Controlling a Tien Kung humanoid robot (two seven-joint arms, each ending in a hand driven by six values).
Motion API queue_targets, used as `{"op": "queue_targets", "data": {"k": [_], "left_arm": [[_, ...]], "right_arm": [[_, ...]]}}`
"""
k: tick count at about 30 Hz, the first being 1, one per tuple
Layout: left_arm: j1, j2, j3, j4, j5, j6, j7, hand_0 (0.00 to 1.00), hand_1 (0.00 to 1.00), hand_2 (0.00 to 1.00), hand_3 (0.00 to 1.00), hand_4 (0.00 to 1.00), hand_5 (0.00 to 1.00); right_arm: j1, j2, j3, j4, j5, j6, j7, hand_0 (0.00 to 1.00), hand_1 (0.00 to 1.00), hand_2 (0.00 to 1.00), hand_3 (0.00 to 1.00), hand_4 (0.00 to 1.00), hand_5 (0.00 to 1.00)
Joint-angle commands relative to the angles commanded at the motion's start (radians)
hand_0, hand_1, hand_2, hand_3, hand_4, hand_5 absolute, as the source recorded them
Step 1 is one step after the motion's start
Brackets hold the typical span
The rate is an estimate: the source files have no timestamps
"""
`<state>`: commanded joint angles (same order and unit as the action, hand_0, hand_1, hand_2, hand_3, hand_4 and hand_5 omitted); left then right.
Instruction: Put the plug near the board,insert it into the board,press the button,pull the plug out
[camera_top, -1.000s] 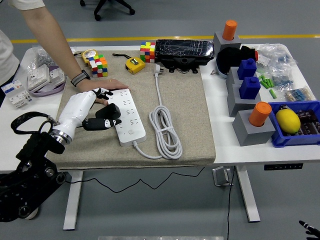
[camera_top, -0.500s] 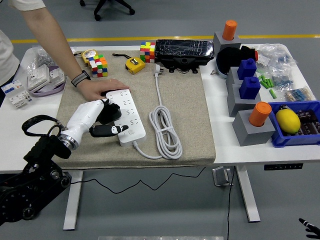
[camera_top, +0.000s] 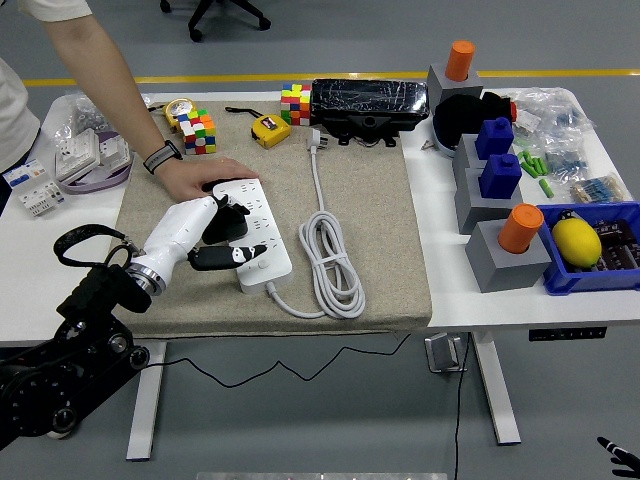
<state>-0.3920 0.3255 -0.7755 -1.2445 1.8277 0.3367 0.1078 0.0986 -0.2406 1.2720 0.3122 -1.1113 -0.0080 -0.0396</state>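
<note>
Gripping a chunky black plug (camera_top: 222, 222), left hand (camera_top: 205, 235) fingers hover over the glossy white board (camera_top: 258, 238).

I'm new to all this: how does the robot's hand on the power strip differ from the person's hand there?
The robot's left hand is white with black fingers; the person's hand is bare, with a dark band at the wrist. The robot's hand comes in from the near left over the middle of the power strip; the person's hand reaches from the far side and lies flat at its far end. Both touch the strip.

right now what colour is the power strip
White power strip, clearest in the head view.
</note>
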Motion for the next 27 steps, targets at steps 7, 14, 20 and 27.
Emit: {"op": "queue_targets", "data": {"k": [7, 14, 20, 27], "left_arm": [[0.020, 0.012, -0.018, -0.094, 0.019, 0.035, -0.017, 0.695, 0.675, 0.653, 0.667, 0.909, 0.519], [0.029, 0.022, -0.023, -0.191, 0.033, -0.048, 0.050, 0.665, 0.636, 0.623, 0.665, 0.911, 0.519], [0.028, 0.027, -0.019, -0.234, 0.051, -0.176, 0.152, 0.316, 0.345, 0.338, 0.693, 0.914, 0.514], [0.027, 0.029, -0.016, -0.234, 0.037, -0.278, 0.236, 0.088, 0.086, 0.143, 0.762, 0.927, 0.520]], "right_arm": [[-0.002, -0.001, -0.002, -0.001, 0.000, -0.001, 0.001, 0.650, 0.646, 0.625, 0.551, 0.988, 0.543], [-0.003, -0.002, -0.006, 0.001, 0.000, 0.000, 0.000, 0.649, 0.645, 0.624, 0.551, 0.988, 0.544], [-0.002, -0.002, -0.005, 0.000, 0.000, 0.001, -0.002, 0.649, 0.645, 0.623, 0.551, 0.987, 0.544], [-0.002, -0.002, -0.005, -0.001, 0.000, 0.002, -0.003, 0.649, 0.645, 0.623, 0.550, 0.987, 0.544]]}}
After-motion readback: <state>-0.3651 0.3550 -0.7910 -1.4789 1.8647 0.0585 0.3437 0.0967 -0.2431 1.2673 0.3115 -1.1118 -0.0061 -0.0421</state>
